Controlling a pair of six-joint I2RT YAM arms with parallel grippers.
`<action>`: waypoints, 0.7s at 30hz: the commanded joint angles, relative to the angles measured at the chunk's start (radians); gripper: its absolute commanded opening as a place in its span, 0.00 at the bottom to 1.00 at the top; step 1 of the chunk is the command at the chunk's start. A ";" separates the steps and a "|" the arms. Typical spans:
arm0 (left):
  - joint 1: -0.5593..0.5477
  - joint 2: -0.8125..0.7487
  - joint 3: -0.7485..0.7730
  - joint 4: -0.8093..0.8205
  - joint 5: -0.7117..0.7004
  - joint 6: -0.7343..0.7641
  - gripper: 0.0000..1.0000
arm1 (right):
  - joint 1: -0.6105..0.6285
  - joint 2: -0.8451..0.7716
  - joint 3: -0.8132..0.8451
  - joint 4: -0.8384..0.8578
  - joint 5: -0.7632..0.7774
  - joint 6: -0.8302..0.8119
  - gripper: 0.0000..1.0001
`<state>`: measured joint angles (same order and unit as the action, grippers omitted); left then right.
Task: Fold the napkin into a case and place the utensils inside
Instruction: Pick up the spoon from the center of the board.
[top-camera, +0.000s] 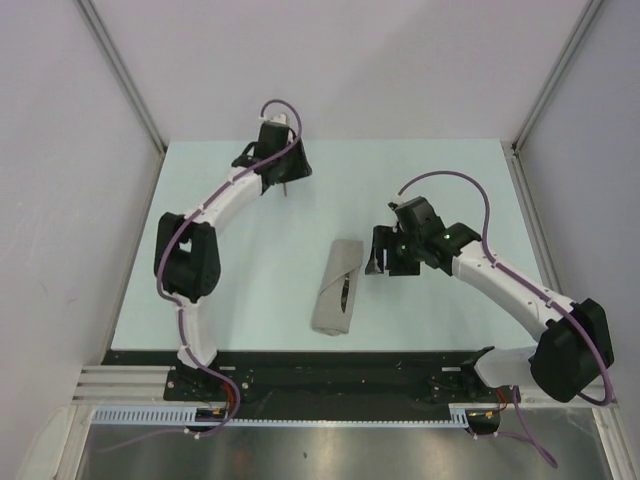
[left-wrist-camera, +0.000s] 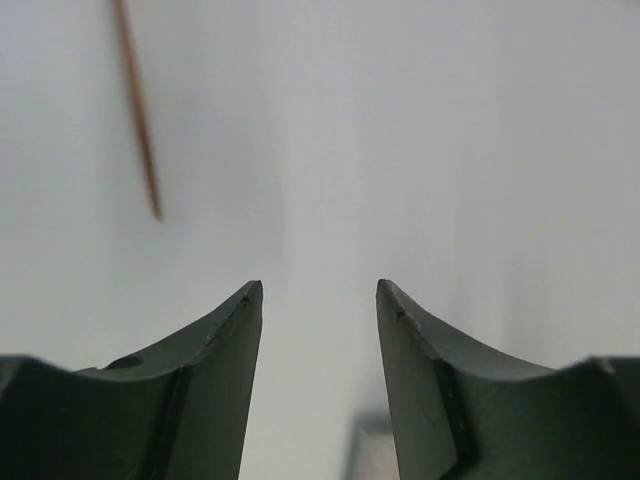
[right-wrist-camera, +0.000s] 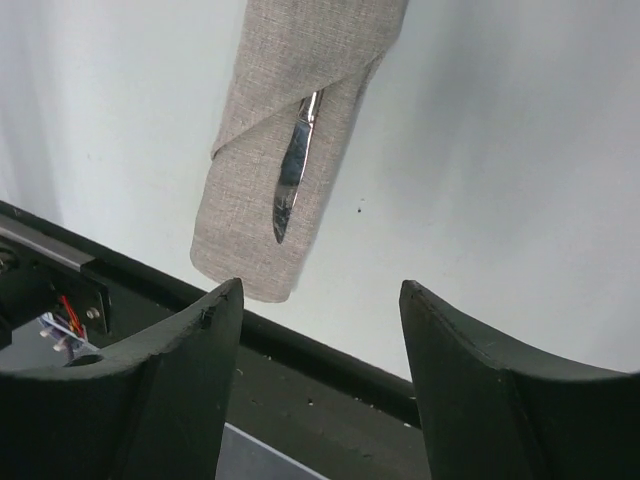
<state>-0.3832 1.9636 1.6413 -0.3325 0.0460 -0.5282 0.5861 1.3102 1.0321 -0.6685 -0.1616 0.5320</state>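
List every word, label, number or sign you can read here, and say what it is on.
None: no view shows any readable text. The napkin, the knife tucked in it and the table all look plain and unmarked.

Napkin (right-wrist-camera: 290, 130): upper end cut off by the top edge in the right wrist view. Knife (right-wrist-camera: 292, 170): only the blade shows, the handle end is tucked under the fold. In the top view the knife is too small to make out, just a dark slit. Left wrist view: thin copper-brown rod (left-wrist-camera: 137, 110), blurred, cut off at the top edge; can't tell what it is.
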 joint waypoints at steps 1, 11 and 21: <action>0.030 0.119 0.170 -0.165 -0.281 0.139 0.53 | -0.038 -0.009 0.009 0.066 -0.006 -0.112 0.69; 0.079 0.337 0.396 -0.206 -0.364 0.172 0.63 | -0.103 0.035 0.077 0.090 -0.041 -0.161 0.74; 0.130 0.506 0.603 -0.211 -0.315 0.060 0.66 | -0.204 -0.112 -0.035 0.103 -0.101 -0.148 0.73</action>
<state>-0.2867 2.4584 2.1868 -0.5652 -0.2855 -0.4030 0.4042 1.2518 1.0241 -0.5919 -0.2276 0.3916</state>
